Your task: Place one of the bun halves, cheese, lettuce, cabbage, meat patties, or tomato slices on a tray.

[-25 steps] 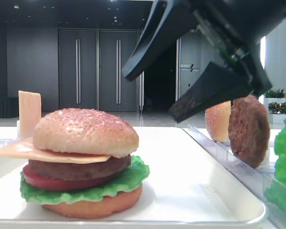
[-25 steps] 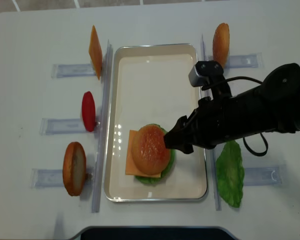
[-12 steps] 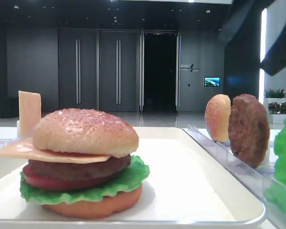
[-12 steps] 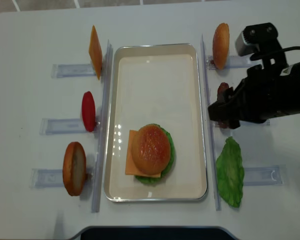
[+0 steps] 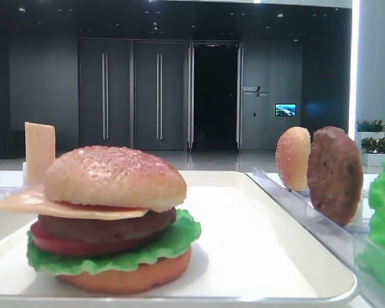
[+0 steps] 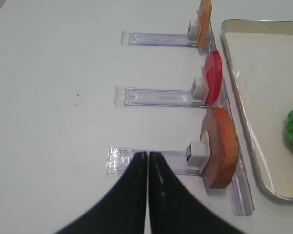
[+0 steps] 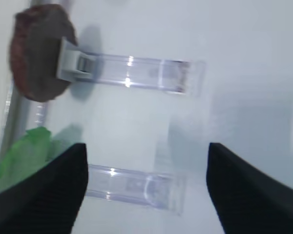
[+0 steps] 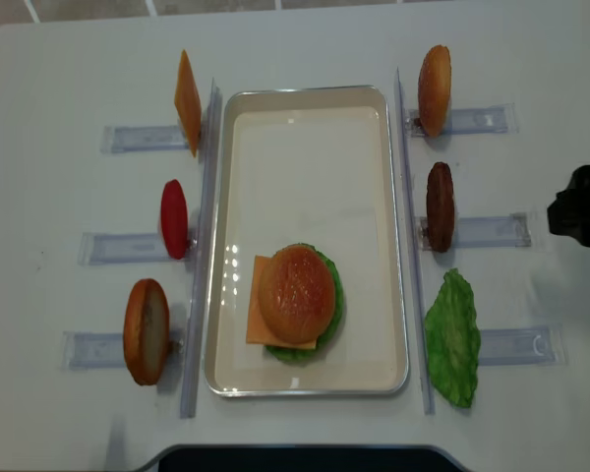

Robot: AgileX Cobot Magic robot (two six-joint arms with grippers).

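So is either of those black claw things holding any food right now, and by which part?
No, nothing is held. The right tool is open over bare table, and the left tool is shut with nothing between its fingers.

Looked like a demo setup in some big office lobby tbh. Behind my white table [image 8: 69,59] there were tall dark double doors [image 5: 131,96] w/ long handles, a small wall screen [image 5: 285,110], potted plants [image 5: 372,126], ceiling spotlights, shiny floor.
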